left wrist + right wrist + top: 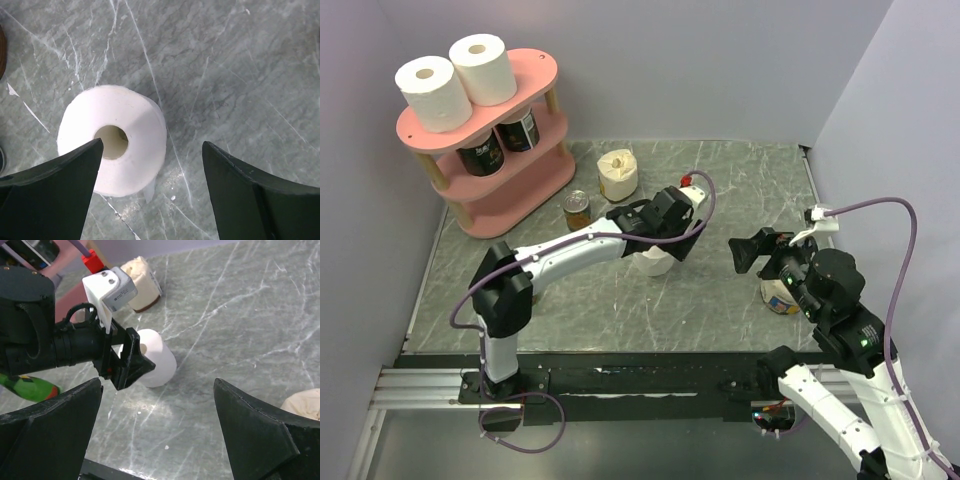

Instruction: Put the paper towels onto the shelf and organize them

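Closest in, seen from the left wrist, the left gripper (152, 145) points down at a slant with its dark fingers (60, 185) spread wide. A white paper towel roll (135, 125) stands on end on the grey marbled table (250, 65) beneath them, its hollow core facing up and its axis vertical. One finger overlaps the roll's edge in that view, the other is well clear, and nothing is pinched. The left arm reaches from its base out to mid-table, wrist bent downward. The right arm is folded back, and the right gripper (157, 387) aims leftward at that same roll with its jaws spread and empty. Far left, the pink shelf (510, 190) carries two more rolls (432, 92) upright on its top board, touching side by side.
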Available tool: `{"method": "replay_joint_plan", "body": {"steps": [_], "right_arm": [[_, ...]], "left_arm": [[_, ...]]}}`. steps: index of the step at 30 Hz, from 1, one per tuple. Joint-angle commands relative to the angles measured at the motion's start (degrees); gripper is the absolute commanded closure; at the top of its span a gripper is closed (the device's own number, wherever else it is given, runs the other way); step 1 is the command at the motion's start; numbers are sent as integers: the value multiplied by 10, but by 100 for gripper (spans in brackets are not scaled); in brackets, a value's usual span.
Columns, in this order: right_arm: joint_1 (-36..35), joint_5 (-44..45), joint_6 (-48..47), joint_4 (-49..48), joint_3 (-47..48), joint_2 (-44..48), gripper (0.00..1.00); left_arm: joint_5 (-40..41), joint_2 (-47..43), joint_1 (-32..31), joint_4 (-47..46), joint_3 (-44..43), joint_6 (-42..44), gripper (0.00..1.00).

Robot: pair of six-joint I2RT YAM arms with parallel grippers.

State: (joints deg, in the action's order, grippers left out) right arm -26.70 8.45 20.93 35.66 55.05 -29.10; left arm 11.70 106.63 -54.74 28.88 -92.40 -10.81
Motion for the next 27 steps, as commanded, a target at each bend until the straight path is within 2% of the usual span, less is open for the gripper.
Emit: {"method": "replay_joint_plan", "body": {"steps": [1,13,21,27], "right_arm": [[2,27,-15,-3,-5,25,1],[2,31,-19,-11,2,34,0],[2,32,-21,-17,1,26,0],[2,28,-19,-23,1,19,0]], "left_arm": [[31,25,-3,-1,-32,-11,15],[44,64,-1,-13,-21,-15,21],[34,62,2,-24,4,-22,30],[41,62,2,-23,12,-20,31]]}}
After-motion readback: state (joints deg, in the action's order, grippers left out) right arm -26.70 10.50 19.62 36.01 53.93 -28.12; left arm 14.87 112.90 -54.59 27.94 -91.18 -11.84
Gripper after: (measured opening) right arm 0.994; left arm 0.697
